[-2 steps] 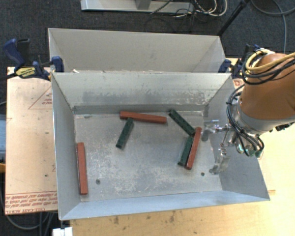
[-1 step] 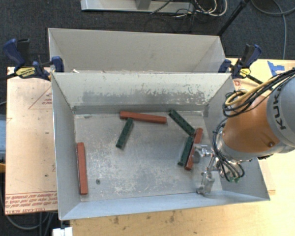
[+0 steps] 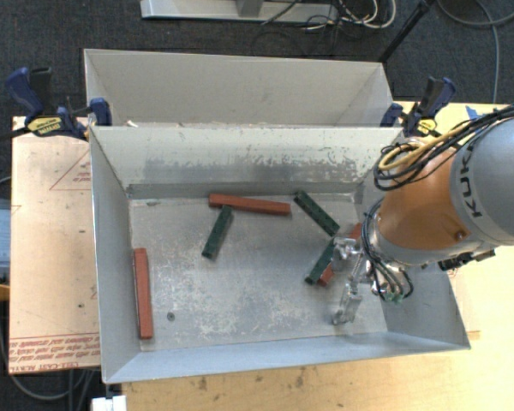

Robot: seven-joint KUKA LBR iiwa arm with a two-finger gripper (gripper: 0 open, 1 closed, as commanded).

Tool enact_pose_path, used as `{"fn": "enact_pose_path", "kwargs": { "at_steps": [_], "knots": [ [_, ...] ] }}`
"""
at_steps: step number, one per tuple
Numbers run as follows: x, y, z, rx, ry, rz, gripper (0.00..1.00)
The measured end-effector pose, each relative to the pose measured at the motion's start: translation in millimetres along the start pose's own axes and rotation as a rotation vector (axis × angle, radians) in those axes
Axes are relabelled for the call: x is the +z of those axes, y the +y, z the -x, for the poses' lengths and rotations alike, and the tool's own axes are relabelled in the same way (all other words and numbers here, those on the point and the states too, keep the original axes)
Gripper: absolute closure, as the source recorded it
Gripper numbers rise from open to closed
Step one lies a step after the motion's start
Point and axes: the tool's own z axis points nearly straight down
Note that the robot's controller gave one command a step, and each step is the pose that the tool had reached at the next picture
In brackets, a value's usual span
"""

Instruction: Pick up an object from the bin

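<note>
A long red stick [image 3: 142, 294] lies along the foot of the left wall of the bin [image 3: 265, 311]. A shorter red stick [image 3: 249, 204] lies near the back wall. 1 dark green stick [image 3: 218, 234] slants down from just beneath its left end, and a 2nd green stick [image 3: 316, 213] slants away beside its right end. Beyond the bin, a grey metal bar [image 3: 197, 7] and tangled cables [image 3: 360, 2] lie on dark carpet [image 3: 34, 24].

The bin [image 3: 248, 306] was dull grey metal, its floor scratched and speckled. The red bars [image 3: 142, 293] and green bars [image 3: 217, 233] looked matt and smooth.
</note>
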Motion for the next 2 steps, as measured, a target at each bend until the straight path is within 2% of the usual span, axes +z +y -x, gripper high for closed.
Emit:
{"fn": "enact_pose_path", "kwargs": {
  "at_steps": [1,2],
  "knots": [
    [-1.5,-0.5,1.6,0.001,-0.006,-0.001,1.00],
    [0.1,-0.2,-0.2,0.000,0.000,-0.001,0.00]
  ]
}}
